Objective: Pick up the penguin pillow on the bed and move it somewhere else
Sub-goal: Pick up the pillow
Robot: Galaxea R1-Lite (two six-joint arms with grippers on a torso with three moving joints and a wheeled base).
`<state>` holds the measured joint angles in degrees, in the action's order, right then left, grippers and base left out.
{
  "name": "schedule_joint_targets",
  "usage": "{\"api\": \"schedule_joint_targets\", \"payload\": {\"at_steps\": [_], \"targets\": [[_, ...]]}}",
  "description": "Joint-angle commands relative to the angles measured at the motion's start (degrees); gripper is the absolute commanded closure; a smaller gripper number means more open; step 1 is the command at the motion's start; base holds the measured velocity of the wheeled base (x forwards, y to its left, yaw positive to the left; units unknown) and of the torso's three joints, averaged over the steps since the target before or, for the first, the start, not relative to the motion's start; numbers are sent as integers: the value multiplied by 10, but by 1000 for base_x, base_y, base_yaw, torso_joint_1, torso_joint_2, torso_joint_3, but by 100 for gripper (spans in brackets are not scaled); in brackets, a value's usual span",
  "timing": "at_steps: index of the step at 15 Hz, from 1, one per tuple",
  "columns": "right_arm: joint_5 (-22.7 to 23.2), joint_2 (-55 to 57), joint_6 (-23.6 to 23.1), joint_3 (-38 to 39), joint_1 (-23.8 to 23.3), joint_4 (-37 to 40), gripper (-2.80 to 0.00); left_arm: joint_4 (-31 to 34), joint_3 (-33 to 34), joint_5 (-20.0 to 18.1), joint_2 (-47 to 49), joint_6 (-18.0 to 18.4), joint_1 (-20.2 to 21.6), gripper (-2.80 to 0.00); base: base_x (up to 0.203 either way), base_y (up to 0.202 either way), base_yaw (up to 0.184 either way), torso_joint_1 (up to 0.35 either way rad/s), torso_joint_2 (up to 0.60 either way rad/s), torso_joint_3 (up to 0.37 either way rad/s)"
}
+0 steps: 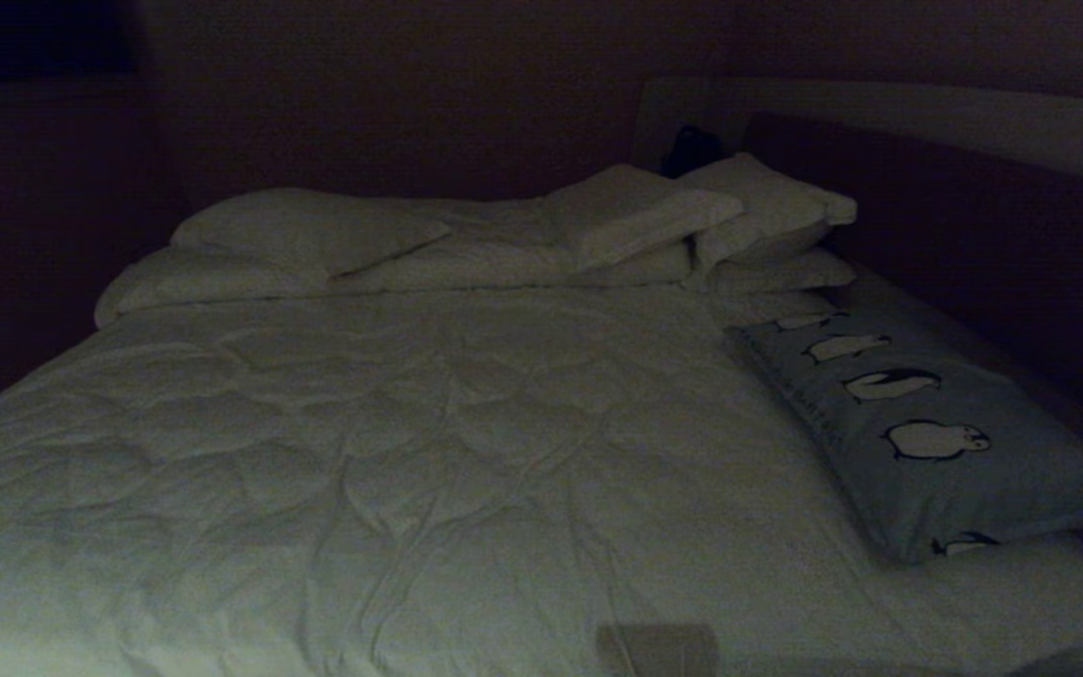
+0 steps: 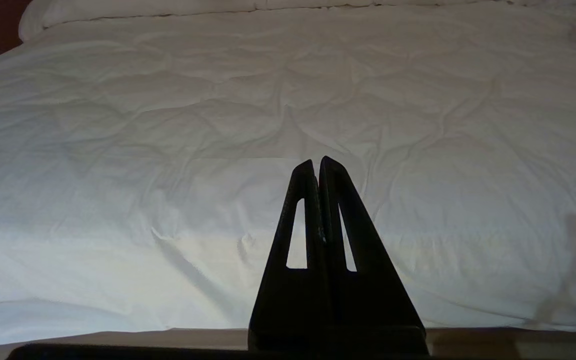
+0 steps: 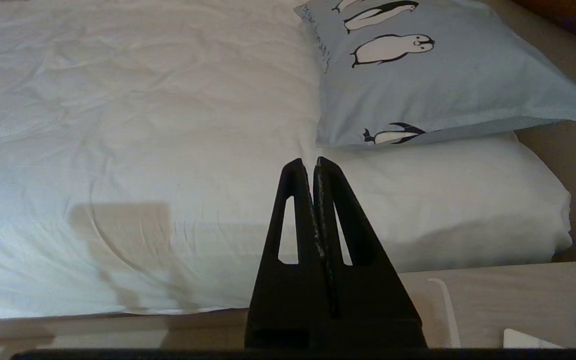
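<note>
The penguin pillow, pale blue-grey with black-and-white penguins, lies lengthwise along the bed's right side on the white duvet. In the right wrist view the penguin pillow lies a short way beyond my right gripper, which is shut and holds nothing. My left gripper is also shut and empty, pointing across the bare duvet near the foot of the bed. Neither arm shows in the head view.
Several plain white pillows are piled along the far side of the bed. A dark object sits behind them. The pale bed frame runs under my right gripper. Dark walls surround the bed.
</note>
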<state>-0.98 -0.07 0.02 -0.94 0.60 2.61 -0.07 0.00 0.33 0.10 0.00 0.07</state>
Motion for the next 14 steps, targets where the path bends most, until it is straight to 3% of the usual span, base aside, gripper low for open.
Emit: {"api": "schedule_joint_targets", "payload": {"at_steps": [1, 10, 14], "targets": [[0, 1, 1, 0, 0, 0, 0, 0, 0, 0, 0, 0, 0, 0, 0, 0, 0, 0, 0, 0], [4, 2, -11, 2, 0, -11, 0, 0, 0, 0, 0, 0, 0, 0, 0, 0, 0, 0, 0, 0], [15, 2, -14, -41, 0, -13, 0, 0, 0, 0, 0, 0, 0, 0, 0, 0, 0, 0, 0, 0]]}}
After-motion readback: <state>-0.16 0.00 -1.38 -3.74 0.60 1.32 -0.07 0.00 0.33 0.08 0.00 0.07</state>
